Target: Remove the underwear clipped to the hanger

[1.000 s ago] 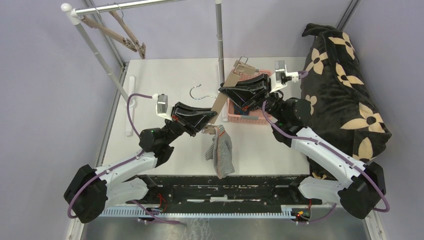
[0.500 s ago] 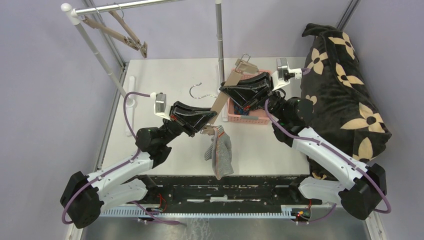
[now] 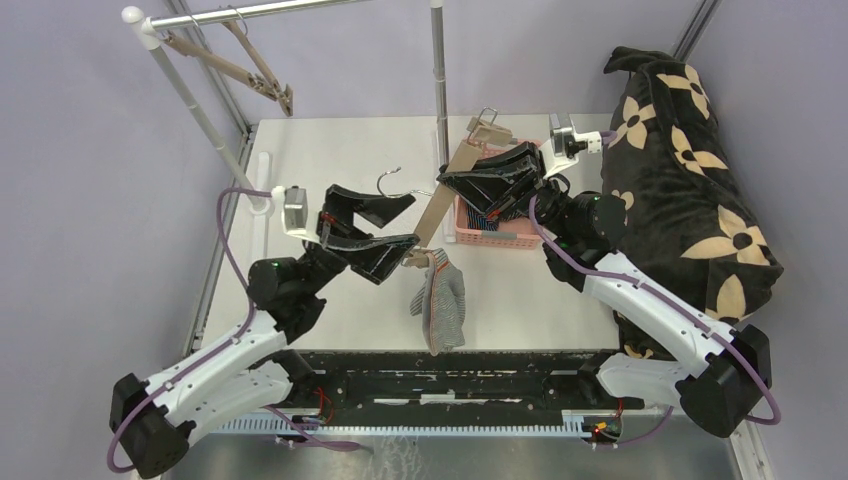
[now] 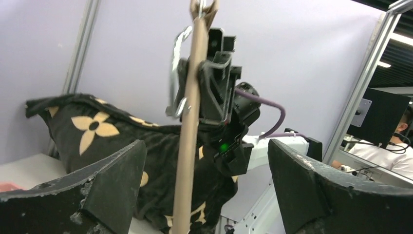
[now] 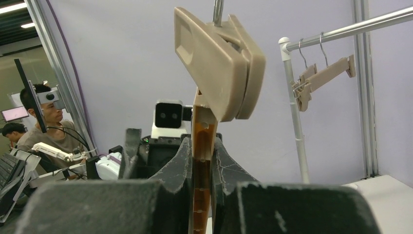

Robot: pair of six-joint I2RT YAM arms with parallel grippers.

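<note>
White table (image 3: 330,150): right pincer (image 3: 447,184) clamps hanger (image 3: 437,214); left pincer (image 3: 404,222) spread.

A tan plastic hanger (image 3: 437,207), matt along its bar, carries a bright wire-metal hook (image 3: 384,186) and a smooth, faintly glossy plastic clip (image 5: 219,68). The grey-and-white striped briefs (image 3: 440,305) are soft cloth. The cushion (image 3: 690,200) is black plush with tan flowers, the basket (image 3: 463,225) pink plastic, the rail (image 3: 260,12) polished metal, the table (image 3: 330,150) matt white. The left gripper (image 4: 204,161) shows black fingers (image 4: 112,185), matt, rough and scuffed.
</note>
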